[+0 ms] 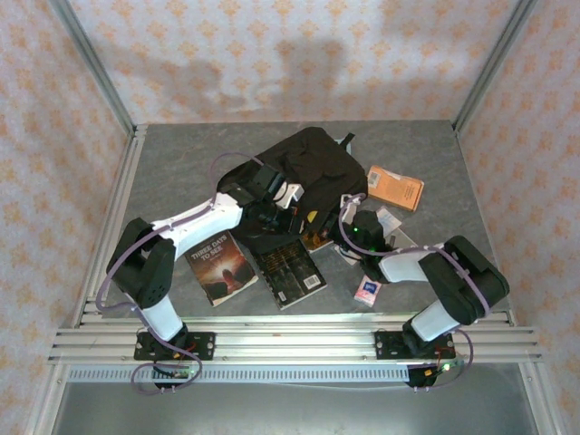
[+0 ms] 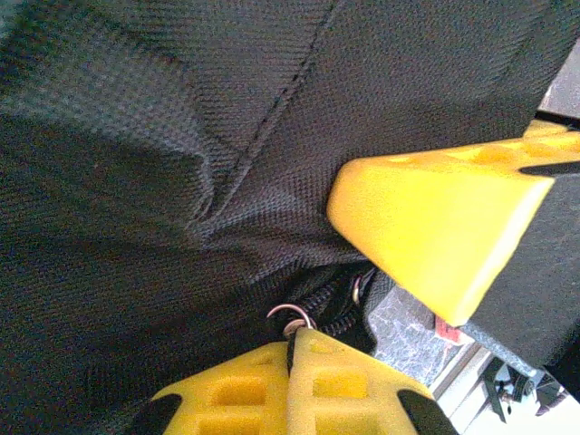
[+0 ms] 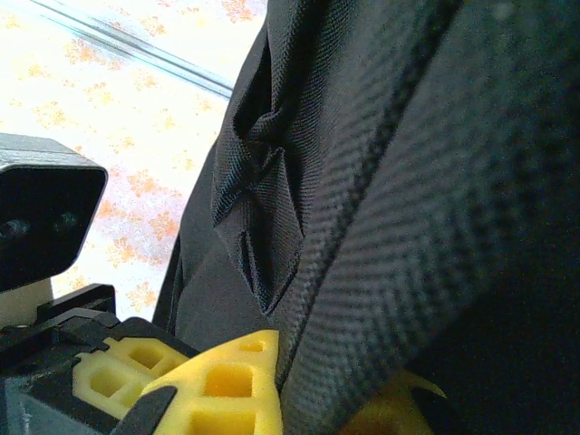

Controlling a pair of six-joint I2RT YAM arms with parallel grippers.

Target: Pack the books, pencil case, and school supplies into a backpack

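Nothing packed yet: books (image 1: 288, 267) at six o'clock of the backpack (image 1: 313, 163); left end effector (image 2: 292, 343) pinches its zip ring (image 2: 290, 316), right end effector (image 3: 308, 390) clamps its fabric.

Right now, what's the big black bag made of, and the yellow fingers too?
The backpack looks like woven synthetic cloth, maybe nylon: a fine grid weave shows, with stitched seams and soft folds, slightly shiny. The left gripper's fingers look like hard matte yellow plastic, moulded with square pockets.
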